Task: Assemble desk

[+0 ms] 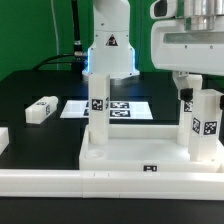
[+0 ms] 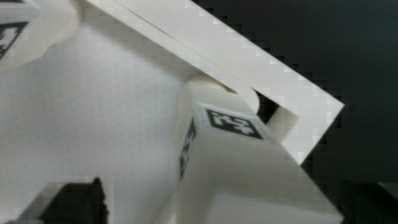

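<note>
Long white rail (image 1: 50, 182) ran along the front of the matte black counter (image 1: 30, 85). Just behind sat the tabletop (image 1: 140, 150), smooth white plastic w/ a shallow rim. Three square tagged legs stood upright on it: left leg (image 1: 98, 115), and two right legs, one directly under the pincer (image 1: 188, 92). The pincer was released. Loose leg (image 1: 42, 108) lay flat on the counter, well apart.

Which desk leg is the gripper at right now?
One of the two upright legs at the exterior view's right, directly beneath the gripper. The left upright leg stands clear of it; the fourth leg lies on the black table.
</note>
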Available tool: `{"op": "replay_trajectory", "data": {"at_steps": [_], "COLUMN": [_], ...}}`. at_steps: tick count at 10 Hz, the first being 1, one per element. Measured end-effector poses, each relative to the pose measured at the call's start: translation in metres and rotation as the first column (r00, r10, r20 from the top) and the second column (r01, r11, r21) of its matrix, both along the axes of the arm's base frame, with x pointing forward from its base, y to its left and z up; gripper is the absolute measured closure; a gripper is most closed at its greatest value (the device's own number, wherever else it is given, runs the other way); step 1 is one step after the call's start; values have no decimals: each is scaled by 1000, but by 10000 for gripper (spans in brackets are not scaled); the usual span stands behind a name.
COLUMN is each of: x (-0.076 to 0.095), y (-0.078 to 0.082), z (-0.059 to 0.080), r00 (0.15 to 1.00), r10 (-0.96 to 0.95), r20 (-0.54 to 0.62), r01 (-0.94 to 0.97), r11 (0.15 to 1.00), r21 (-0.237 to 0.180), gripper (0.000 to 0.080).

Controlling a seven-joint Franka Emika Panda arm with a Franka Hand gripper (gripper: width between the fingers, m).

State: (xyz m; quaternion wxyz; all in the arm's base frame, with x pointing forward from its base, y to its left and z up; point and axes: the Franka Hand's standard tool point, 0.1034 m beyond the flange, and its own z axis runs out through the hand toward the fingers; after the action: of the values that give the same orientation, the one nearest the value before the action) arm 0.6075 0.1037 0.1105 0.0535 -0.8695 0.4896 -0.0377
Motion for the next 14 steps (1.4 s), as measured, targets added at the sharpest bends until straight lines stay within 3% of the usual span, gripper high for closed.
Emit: {"op": "replay_trajectory", "data": {"at_steps": [2, 6, 9, 14], "x": [1, 6, 6, 4], "y": [1, 0, 1, 5], "z": [0, 2, 1, 1], "r00": [999, 920, 796, 502], "r10": [37, 391, 606, 863], "r20": [1, 17, 10, -51], "r01": [-37, -389, -602, -857], "r11": [999, 919, 793, 489], "r21": [-5, -63, -99, -161], "gripper": [151, 151, 151, 151]}}
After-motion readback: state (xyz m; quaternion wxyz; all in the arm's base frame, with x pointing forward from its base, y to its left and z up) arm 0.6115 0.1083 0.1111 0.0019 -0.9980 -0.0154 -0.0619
